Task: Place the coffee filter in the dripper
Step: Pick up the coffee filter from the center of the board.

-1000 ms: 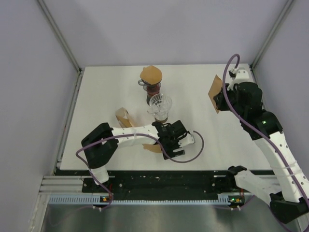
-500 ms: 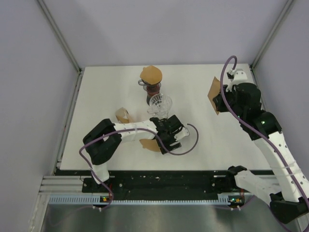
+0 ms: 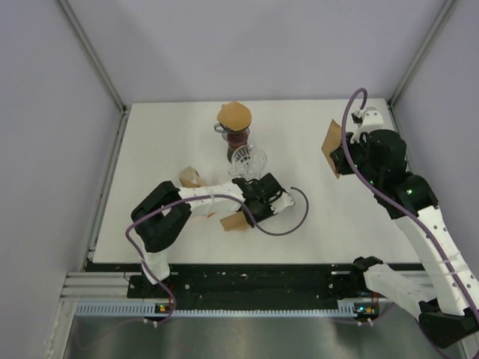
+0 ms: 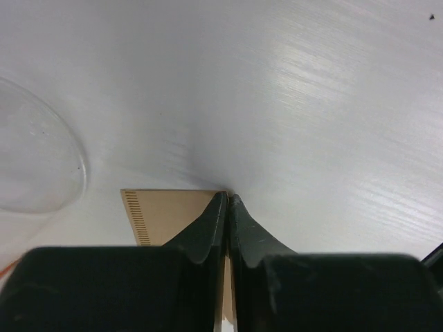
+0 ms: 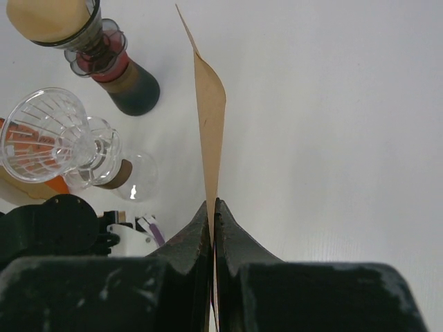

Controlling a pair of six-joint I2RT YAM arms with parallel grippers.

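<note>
Low over the near middle of the tabletop (image 3: 161,142), the left hand (image 3: 249,212) is pressed down with its fingers drawn together on the edge of a brown filter (image 3: 235,223) that lies flat on the white surface. The left wrist view shows the two dark fingertips (image 4: 216,211) meeting at the filter's (image 4: 166,214) corner, with a sliver of paper between them. The clear dripper (image 3: 249,159) stands just beyond that hand, upright on a glass server with a brown collar, and I see no paper in its ribbed cone; the server's round base curves in at the left of the left wrist view. Over on the right, well apart from it, the right hand (image 3: 338,155) is raised and clamped on a second filter (image 3: 331,143), held on edge so it rises as a thin brown blade from the closed fingers (image 5: 201,228). Behind the dripper stands a dark-red pot (image 3: 235,133) capped with a brown filter. A curled filter (image 3: 190,177) lies on the tabletop left of the dripper.
</note>
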